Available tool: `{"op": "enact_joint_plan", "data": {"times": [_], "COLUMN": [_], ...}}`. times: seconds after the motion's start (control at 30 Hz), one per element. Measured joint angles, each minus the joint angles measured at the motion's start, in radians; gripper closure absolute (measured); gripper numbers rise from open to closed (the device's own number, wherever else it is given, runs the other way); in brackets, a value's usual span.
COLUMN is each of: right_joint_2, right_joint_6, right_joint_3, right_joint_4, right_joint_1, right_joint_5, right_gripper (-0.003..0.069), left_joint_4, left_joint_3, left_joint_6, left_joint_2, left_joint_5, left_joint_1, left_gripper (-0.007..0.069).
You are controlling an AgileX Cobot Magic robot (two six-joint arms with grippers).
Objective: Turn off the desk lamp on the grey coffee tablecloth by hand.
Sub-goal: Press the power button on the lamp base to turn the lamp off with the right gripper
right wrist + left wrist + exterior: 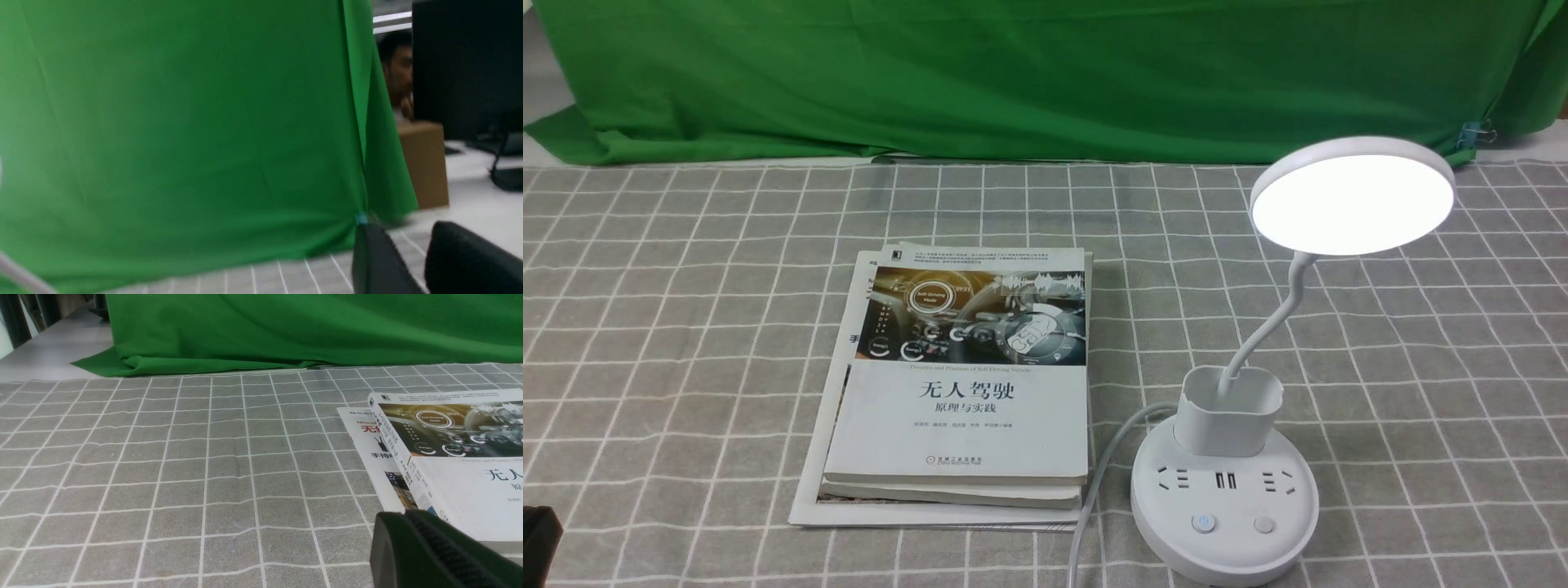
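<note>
The white desk lamp stands at the front right of the grey coffee tablecloth (686,327). Its round disc head (1352,196) glows bright. The thin neck (1270,327) rises from the pen-holder cup (1229,408) on the round base (1225,555), which has two buttons (1202,523) at the front. My left gripper (394,516) looks shut and empty, well above the cloth beside the books; in the front view only a dark corner (539,543) of it shows. My right gripper (406,228) is open and empty, facing the green backdrop, and is out of the front view.
Stacked books (964,384) lie on the cloth left of the lamp and also show in the left wrist view (457,457). The lamp's white cable (1094,482) runs between the books and the base. The green backdrop cloth (1045,73) hangs behind. A brown box (425,163) sits beyond it.
</note>
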Motion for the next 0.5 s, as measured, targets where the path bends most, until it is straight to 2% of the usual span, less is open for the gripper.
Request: {"op": "enact_joint_plan", "data": {"times": [0.3, 0.43, 0.5], "right_joint_2": [0.025, 0.171, 0.27], "right_joint_6": [0.013, 0.031, 0.033], "right_joint_3": [-0.025, -0.177, -0.307], "right_joint_4": [0.001, 0.001, 0.001], "right_joint_1": [0.0, 0.0, 0.0], "right_joint_5": [-0.031, 0.077, 0.207], "right_gripper": [0.0418, 0.0418, 0.0418], "left_joint_4": [0.0, 0.0, 0.0], "left_joint_3": [0.0, 0.0, 0.0], "left_joint_6": [0.0, 0.0, 0.0], "left_joint_2": [0.0, 0.0, 0.0], "left_joint_5": [0.0, 0.0, 0.0], "left_joint_1": [0.0, 0.0, 0.0], "left_gripper": [0.0624, 0.0624, 0.0624]}}
